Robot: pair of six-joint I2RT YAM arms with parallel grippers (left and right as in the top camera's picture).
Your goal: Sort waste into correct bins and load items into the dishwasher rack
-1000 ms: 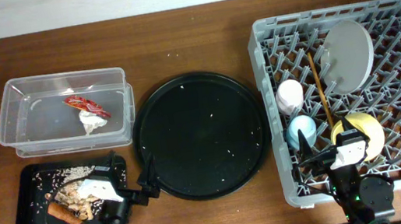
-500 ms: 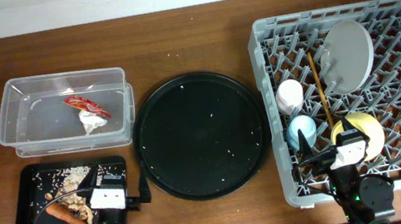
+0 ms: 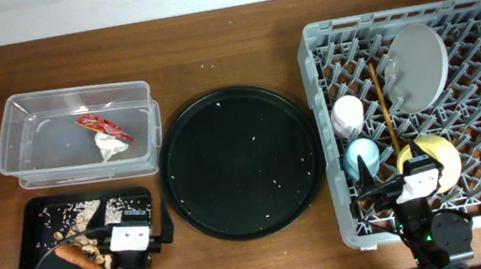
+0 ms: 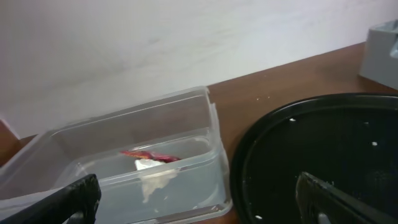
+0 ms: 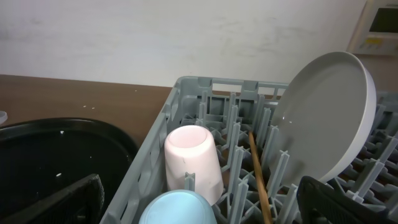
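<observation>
The clear tub [image 3: 14,147] at the left holds a red wrapper [image 3: 104,127] and a white tissue [image 3: 111,149]. Below it, the small black tray [image 3: 26,245] carries a carrot-like piece [image 3: 73,258], beige scraps [image 3: 94,236] and crumbs [image 3: 81,211]. The grey dishwasher rack [image 3: 394,18] holds the plate [image 3: 419,66] on edge, pink cup [image 3: 347,116], blue cup [image 3: 362,157], yellow bowl [image 3: 436,160] and a chopstick [image 3: 385,114]. My left gripper [image 4: 196,199] is open and empty, raised by the black tray's right end and facing the tub. My right gripper [image 5: 202,202] is open and empty at the rack's front, by the blue cup.
A large round black tray [image 3: 242,161], dotted with a few crumbs, lies between the tub and the rack. Both arm bases stand at the table's front edge. A pale wall runs along the back.
My left arm has drawn back toward the front edge. The right arm has not moved.
</observation>
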